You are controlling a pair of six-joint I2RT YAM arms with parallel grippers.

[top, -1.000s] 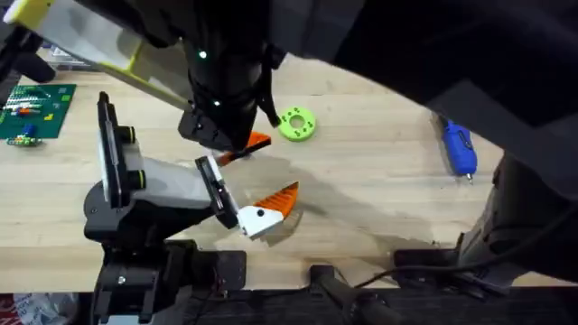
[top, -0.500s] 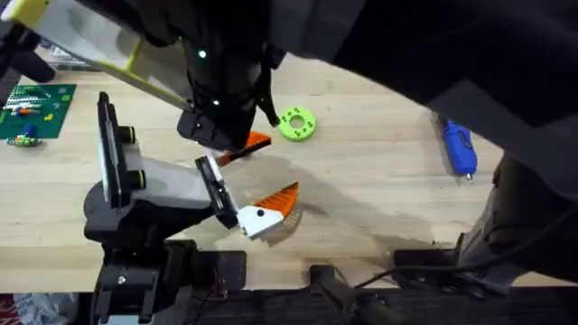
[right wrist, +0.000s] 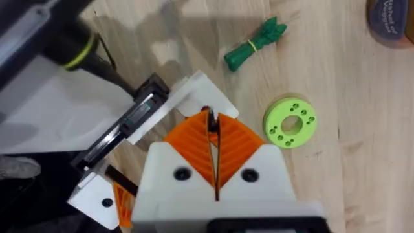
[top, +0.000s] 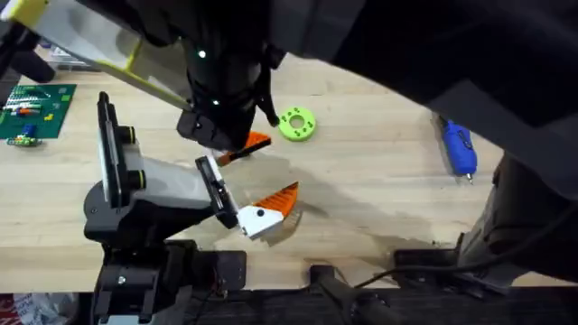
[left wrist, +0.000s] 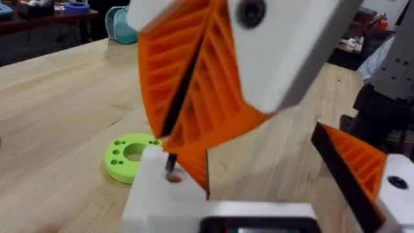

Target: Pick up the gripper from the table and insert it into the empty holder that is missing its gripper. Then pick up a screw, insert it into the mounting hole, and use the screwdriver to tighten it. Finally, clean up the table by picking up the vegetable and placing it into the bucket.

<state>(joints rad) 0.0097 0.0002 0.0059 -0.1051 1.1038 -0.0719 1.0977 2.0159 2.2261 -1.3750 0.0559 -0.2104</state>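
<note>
Screw seemingly pinched by right gripper (right wrist: 213,145) at mounting hole.

- The worktop (top: 379,199) is showing pale, matt wood with visible grain.
- The green ring (top: 297,124) is looking like smooth matt plastic.
- The screwdriver (top: 459,149) is showing glossy blue plastic.
- The orange finger (top: 278,199) is showing ribbed matt plastic on a white plastic base.
- The circuit board (top: 34,110) is looking glossy green.

Bare worktop (top: 379,190) lies open between the green ring (top: 297,124) and the screwdriver (top: 460,149) — toward the left, the boxy unit (top: 149,194) and the dark arm (top: 226,81) above it block passage.
</note>
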